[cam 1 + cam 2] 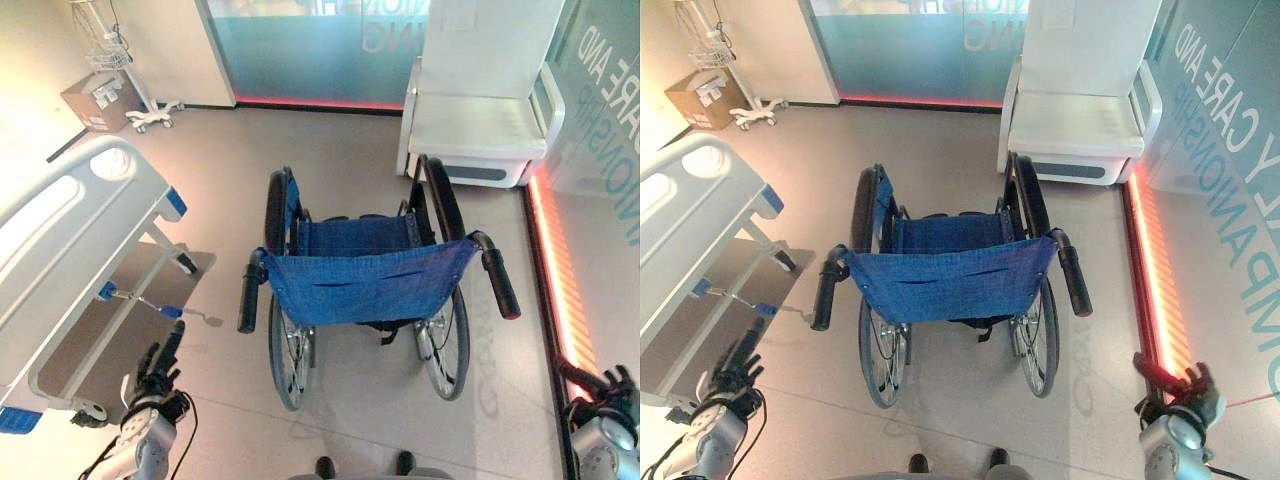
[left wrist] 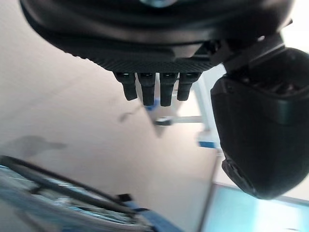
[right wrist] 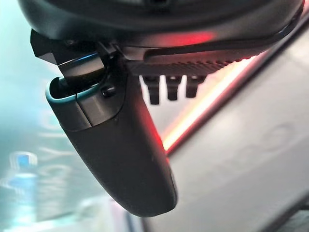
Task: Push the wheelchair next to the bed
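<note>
Far left: one bed (image 1: 70, 215), its foot end angled toward the middle, with open floor alongside, probably room enough to park a chair. Near left: left hand (image 1: 158, 368), low and off to the side, fingers (image 2: 153, 89) straight and apart, holding nothing. Centre: one wheelchair (image 1: 370, 275), back turned toward the robot, blue sling facing near, likely so placed for a push from behind. Two push handles: left handle (image 1: 249, 298) and right handle (image 1: 500, 283), both free, well apart from either hand. Two big wheels. Beyond, far right: one white armchair (image 1: 485, 110) against the wall. Near right: right hand (image 1: 1185, 395), also low and wide, fingers extended, empty. Grasp of the handles not yet made.
</note>
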